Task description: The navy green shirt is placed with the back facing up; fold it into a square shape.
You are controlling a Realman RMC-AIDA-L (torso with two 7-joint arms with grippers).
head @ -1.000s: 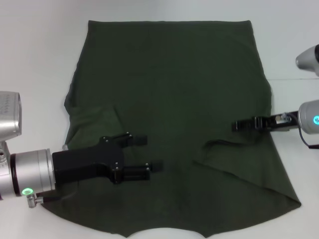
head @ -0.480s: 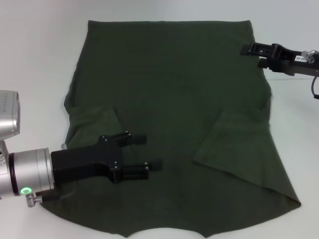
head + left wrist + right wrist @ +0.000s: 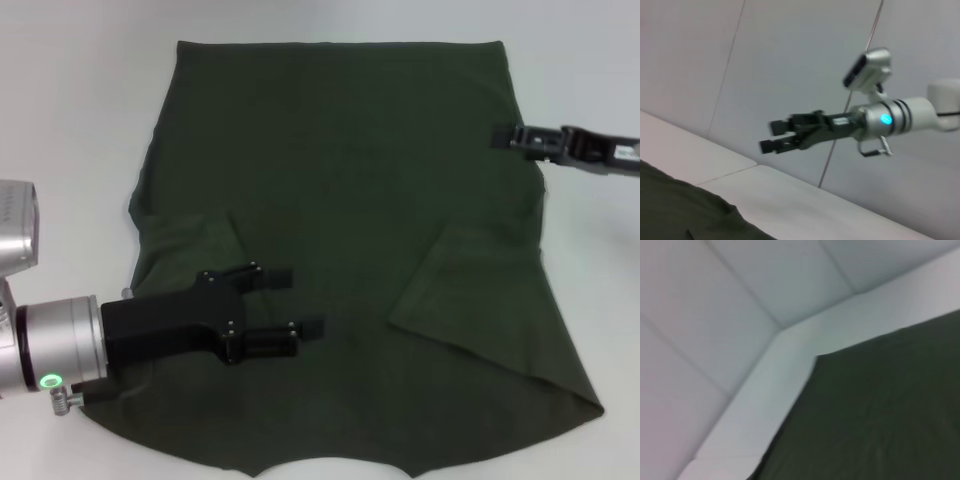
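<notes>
The shirt [image 3: 340,250] lies flat on the white table [image 3: 70,120], back side up, and it covers most of the space in front of me. Both sleeves are folded in over the body: one flap on the left near my left arm, one flap on the right. The far hem is straight, and the near edge reaches the table's near side.

My left gripper [image 3: 300,302] hangs over the near left part of the shirt, its two fingers spread apart and holding nothing.

My right gripper [image 3: 497,137] is above the far right edge of the shirt. In the left wrist view its fingers [image 3: 771,127] are parted and empty.
</notes>
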